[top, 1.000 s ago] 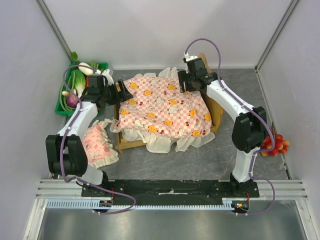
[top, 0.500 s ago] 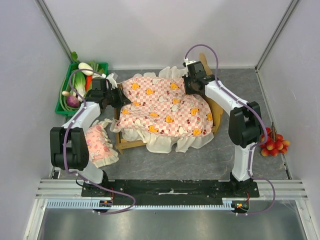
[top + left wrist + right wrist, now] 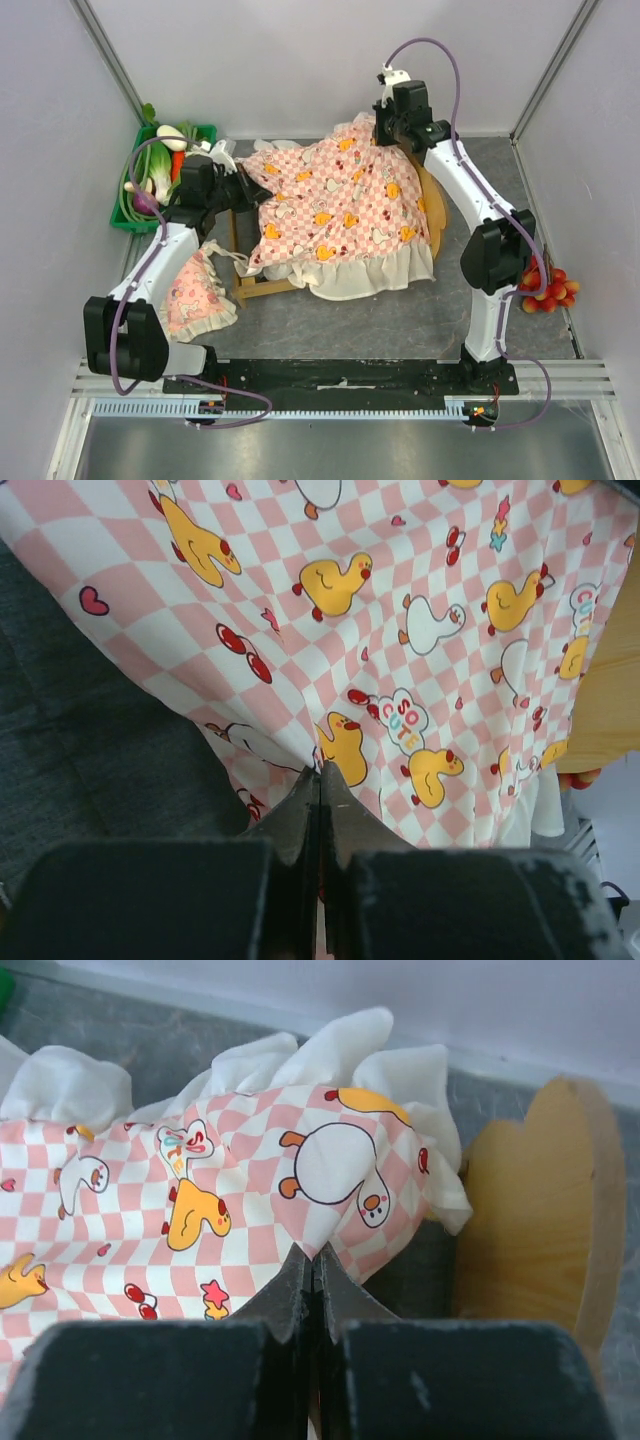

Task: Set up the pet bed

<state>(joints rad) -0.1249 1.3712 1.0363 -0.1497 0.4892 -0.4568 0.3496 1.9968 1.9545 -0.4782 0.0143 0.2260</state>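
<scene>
The pet bed (image 3: 262, 288) sits below the left gripper (image 3: 318, 776) and right gripper (image 3: 312, 1256), both clamped on the mattress (image 3: 340, 205), held up skewed and not yet seated; the pillow (image 3: 192, 290) lies outside it.

The pet bed (image 3: 258, 289) stood in the middle of the table (image 3: 330, 330), its headboard (image 3: 441, 205) at the right end; the mattress (image 3: 340, 215) lay draped over it, covering most of the frame and hanging over the near rail; the left gripper (image 3: 248, 190) pinched the mattress at its left edge; the right gripper (image 3: 381, 124) pinched its far right corner, just beside the headboard; the pillow (image 3: 190, 295) lay on the table left of the bed, by its near left corner; a crate (image 3: 118, 222) holding vegetables (image 3: 155, 165) sat in the far left corner, behind the pillow; a bunch of fruit (image 3: 548, 288) lay at the right edge, well apart from the bed.
</scene>
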